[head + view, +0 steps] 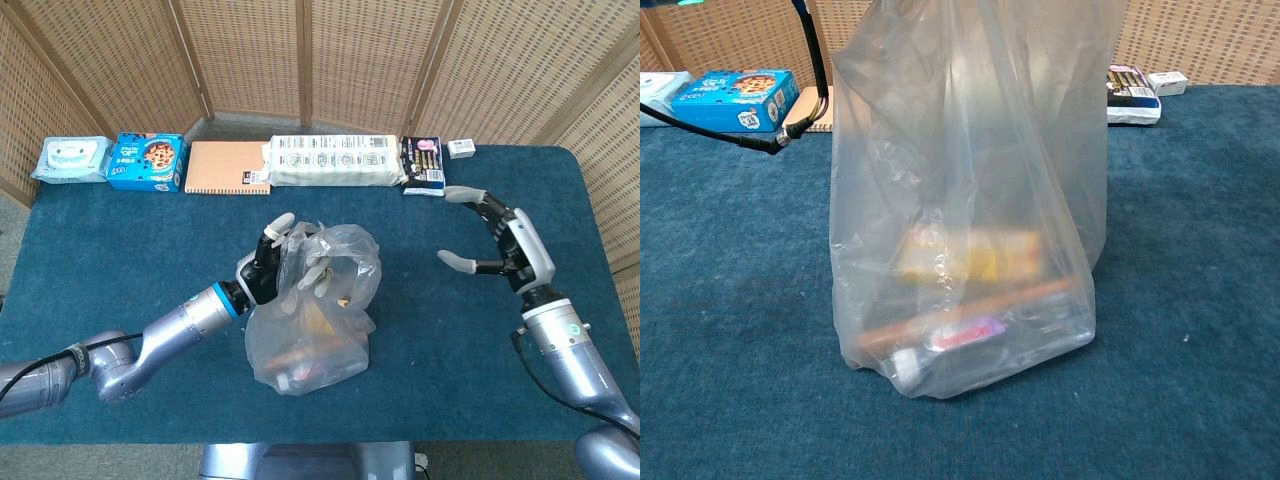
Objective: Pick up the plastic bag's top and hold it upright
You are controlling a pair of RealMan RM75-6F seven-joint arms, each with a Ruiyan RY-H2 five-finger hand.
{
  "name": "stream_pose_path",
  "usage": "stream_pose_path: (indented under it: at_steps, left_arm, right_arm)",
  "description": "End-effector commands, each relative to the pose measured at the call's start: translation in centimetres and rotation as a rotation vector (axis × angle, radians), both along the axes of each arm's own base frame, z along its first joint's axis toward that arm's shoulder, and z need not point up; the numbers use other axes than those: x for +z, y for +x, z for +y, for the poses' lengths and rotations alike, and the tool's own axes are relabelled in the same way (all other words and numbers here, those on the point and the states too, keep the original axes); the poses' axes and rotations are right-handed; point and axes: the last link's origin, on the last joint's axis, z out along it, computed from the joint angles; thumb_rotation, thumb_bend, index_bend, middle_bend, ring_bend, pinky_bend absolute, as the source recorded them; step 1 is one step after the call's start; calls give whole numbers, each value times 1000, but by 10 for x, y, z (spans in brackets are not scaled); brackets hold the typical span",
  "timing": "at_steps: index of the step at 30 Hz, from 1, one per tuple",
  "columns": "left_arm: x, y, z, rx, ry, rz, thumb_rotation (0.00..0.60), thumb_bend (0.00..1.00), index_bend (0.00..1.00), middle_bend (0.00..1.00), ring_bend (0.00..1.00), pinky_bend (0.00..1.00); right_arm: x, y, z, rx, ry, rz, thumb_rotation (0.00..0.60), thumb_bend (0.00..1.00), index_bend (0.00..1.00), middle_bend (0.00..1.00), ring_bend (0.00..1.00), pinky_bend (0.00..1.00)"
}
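A clear plastic bag (pixel 310 335) stands upright on the blue table, with a yellow packet and other small items inside it. My left hand (pixel 278 262) grips the bunched top of the bag and holds it up. In the chest view the bag (pixel 965 200) fills the middle, and its top and the hand run out of the frame. My right hand (pixel 500 240) hovers open well to the right of the bag, fingers spread, touching nothing.
Along the far edge lie a wipes pack (pixel 70 158), a blue cookie box (pixel 147 161), an orange notebook (pixel 228 167), a long white package (pixel 335 160), a dark box (pixel 423 163) and a small white box (pixel 461 148). A wicker screen stands behind.
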Motion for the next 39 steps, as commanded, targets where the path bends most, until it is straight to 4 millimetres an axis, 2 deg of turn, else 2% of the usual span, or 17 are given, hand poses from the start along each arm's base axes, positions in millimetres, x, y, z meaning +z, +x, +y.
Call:
stream_pose_path:
  at_steps: [1,5,8,15,21,25,28,32,34,36,39]
  left_arm:
    - [6,2,-1,6,-46,-33,0,306,669,739,797,623]
    - [15,12,-3,-11,-118,-83,0,302,668,739,797,630]
    - [21,15,-3,-20,-144,-113,0,296,668,739,798,645]
    - [40,27,0,-57,-150,-141,0,289,669,745,807,711]
    - [55,42,-2,-63,-136,-128,0,318,700,795,848,771]
    - [60,46,-4,-71,-101,-41,0,341,701,795,848,798]
    - [60,47,-4,-114,-38,70,0,296,701,795,848,805]
    - [62,52,-5,-80,-48,44,0,247,701,795,848,804]
    - [62,54,-3,-60,-51,31,0,279,701,795,848,805]
    - [64,58,-1,-36,-49,11,0,358,706,799,855,814]
    - [70,64,1,-20,-36,-13,0,452,754,848,908,858]
  right_arm:
    - [-4,-13,3,-32,-6,-13,600,79,299,215,97,78]
    - [-11,-30,6,-67,-12,-24,600,80,299,214,97,79]
    - [-14,-34,7,-76,-12,-36,600,80,299,214,97,80]
    - [-18,-47,7,-113,-31,-70,600,82,299,214,97,83]
    - [-21,-59,9,-148,-45,-103,600,83,299,214,97,84]
    - [-22,-63,10,-156,-48,-118,600,84,299,212,97,84]
    - [-22,-64,10,-156,-49,-122,600,84,299,210,96,84]
    - [-20,-64,11,-156,-52,-124,600,84,299,208,95,84]
    - [-20,-64,12,-156,-53,-124,600,84,299,208,95,84]
    - [-20,-65,12,-158,-53,-122,600,84,299,208,95,84]
    - [-20,-67,14,-165,-51,-121,600,84,299,208,95,84]
